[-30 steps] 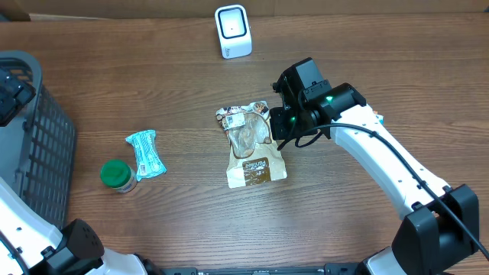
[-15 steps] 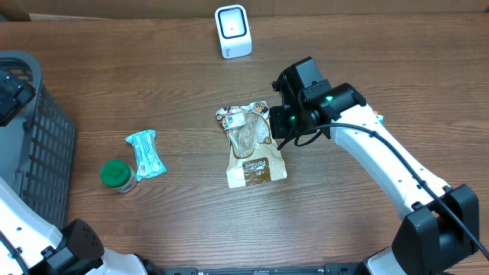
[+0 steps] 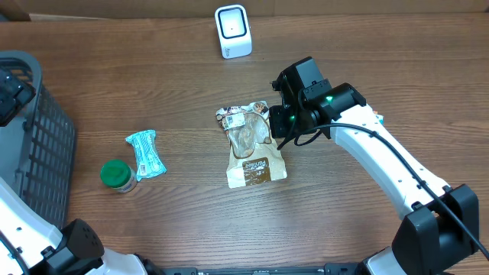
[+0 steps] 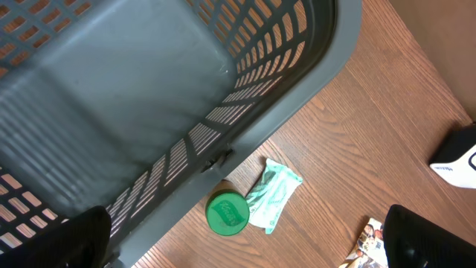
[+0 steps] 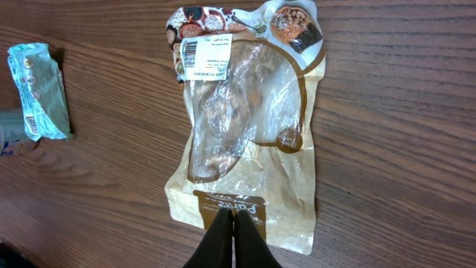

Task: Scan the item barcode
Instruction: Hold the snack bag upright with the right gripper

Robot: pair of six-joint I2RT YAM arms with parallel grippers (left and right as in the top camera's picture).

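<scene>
My R end effector (image 5: 233,217) shut, tips raised above pouch (image 5: 249,126); grip unconfirmed. Pouch flat mid-worktop (image 3: 153,76). Judged light, floppy, slick film; pinch sealed edge, leave 12 o'clock label (image 5: 206,56) clear.

Overhead faces down; both nearer wrist views seemingly share the pouch (image 5: 245,126).

The brown wooden worktop (image 3: 153,84) carries a clear-fronted brown pouch (image 3: 252,149) lying flat near its middle, a white scanner (image 3: 232,30) standing at the far edge, a teal packet (image 3: 145,154) just beside a green-lidded jar (image 3: 116,175), and a grey slotted basket (image 3: 38,145) at the left edge.
</scene>
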